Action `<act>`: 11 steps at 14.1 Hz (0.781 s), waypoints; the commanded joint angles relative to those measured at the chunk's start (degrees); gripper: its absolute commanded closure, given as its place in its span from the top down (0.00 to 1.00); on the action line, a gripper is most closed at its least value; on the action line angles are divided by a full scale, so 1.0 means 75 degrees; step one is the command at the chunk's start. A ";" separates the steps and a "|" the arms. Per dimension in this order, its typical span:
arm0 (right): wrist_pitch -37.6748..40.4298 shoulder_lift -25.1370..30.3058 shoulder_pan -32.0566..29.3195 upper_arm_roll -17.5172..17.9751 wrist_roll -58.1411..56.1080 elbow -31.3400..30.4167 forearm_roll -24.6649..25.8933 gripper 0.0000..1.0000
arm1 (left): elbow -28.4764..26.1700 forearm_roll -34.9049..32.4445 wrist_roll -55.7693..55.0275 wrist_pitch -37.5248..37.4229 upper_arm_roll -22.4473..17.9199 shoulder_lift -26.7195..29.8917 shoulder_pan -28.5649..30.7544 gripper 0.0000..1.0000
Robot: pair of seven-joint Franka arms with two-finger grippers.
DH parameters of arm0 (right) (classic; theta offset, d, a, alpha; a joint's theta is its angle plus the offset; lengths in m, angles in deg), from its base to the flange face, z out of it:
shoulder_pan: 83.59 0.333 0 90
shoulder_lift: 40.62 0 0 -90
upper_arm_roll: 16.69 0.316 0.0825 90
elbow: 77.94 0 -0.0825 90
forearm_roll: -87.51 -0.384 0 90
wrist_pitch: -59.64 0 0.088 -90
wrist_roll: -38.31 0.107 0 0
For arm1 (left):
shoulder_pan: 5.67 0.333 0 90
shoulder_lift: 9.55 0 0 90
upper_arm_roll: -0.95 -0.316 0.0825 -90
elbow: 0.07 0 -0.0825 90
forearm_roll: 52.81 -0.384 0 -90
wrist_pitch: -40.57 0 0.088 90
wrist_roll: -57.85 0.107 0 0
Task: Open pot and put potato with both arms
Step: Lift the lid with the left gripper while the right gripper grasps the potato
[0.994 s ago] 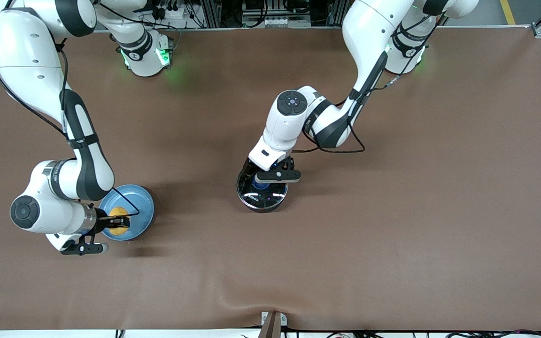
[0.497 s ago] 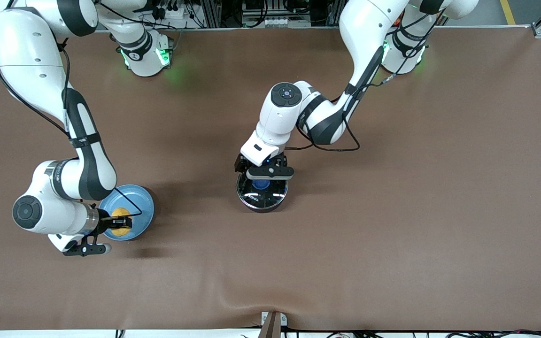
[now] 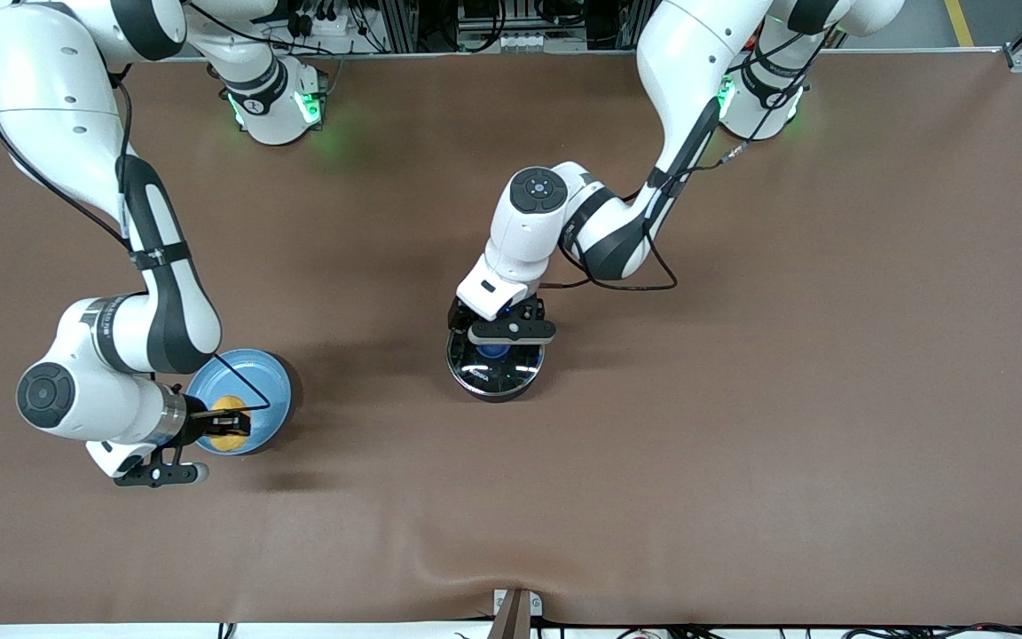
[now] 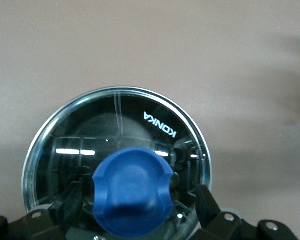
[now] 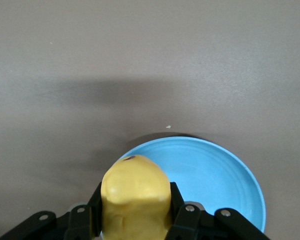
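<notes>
The black pot (image 3: pixel 495 371) stands mid-table with its glass lid (image 4: pixel 115 130) on; its handle is hidden under the left arm. My left gripper (image 3: pixel 495 344) is open just above the lid. Its fingers (image 4: pixel 206 202) stand on either side of the blue knob (image 4: pixel 133 192), with gaps to it. My right gripper (image 3: pixel 229 426) is shut on the yellow potato (image 5: pixel 135 192). It holds the potato low over the light-blue plate (image 3: pixel 264 390), which lies toward the right arm's end of the table. The potato also shows in the front view (image 3: pixel 227 433).
Brown table mat (image 3: pixel 742 399) lies bare around the pot and the plate (image 5: pixel 225 180). A small bracket (image 3: pixel 515 608) sits at the table edge nearest the front camera.
My left gripper has shifted slightly over the lid toward the right arm's end, staying around the knob. My right gripper with the potato has barely moved over the plate.
</notes>
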 commanded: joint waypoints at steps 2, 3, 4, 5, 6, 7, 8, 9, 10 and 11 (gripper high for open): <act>0.0118 0.0296 0.0182 -0.0007 0.0369 -0.0077 -0.0095 0.00 | 0.0183 -0.0940 -0.0143 0.0066 -0.0141 -0.0237 -0.0122 1.00; 0.0118 0.0320 0.0206 -0.0007 0.0381 -0.0077 -0.0095 0.00 | 0.0183 -0.0953 -0.0132 0.0066 -0.0141 -0.0238 -0.0122 0.79; 0.0118 0.0332 0.0252 -0.0007 0.0381 -0.0077 -0.0107 0.00 | 0.0183 -0.0941 -0.0143 0.0066 -0.0141 -0.0226 -0.0122 0.51; 0.0118 0.0344 0.0311 -0.0007 0.0392 -0.0077 -0.0246 0.00 | 0.0206 -0.0895 -0.0236 0.0066 -0.0141 -0.0226 -0.0122 0.33; 0.0118 0.0356 0.0323 -0.0007 0.0404 -0.0077 -0.0480 0.00 | 0.0253 -0.0860 -0.0260 0.0066 -0.0141 -0.0203 -0.0122 0.29; 0.0118 0.0390 0.0358 -0.0007 0.0416 -0.0077 -0.0691 0.00 | 0.0265 -0.0708 -0.0295 0.0054 -0.0129 -0.0179 -0.0110 0.28; 0.0118 0.0437 0.0405 -0.0019 0.0520 -0.0077 -0.0716 0.00 | 0.0358 -0.0405 -0.0296 -0.0004 -0.0129 -0.0156 -0.0099 0.24; 0.0118 0.0449 0.0475 -0.0019 0.0696 -0.0077 -0.0716 0.00 | 0.0440 -0.0043 -0.0272 -0.0097 -0.0129 -0.0097 -0.0087 0.21; 0.0118 0.0449 0.0568 -0.0019 0.0860 -0.0077 -0.0716 0.00 | 0.0522 0.0297 -0.0237 -0.0435 -0.0141 0.0031 -0.0052 0.20; 0.0118 0.0473 0.0662 -0.0019 0.1012 -0.0089 -0.0716 0.00 | 0.0790 0.0428 -0.0156 -0.1088 -0.0164 0.0125 -0.0028 0.20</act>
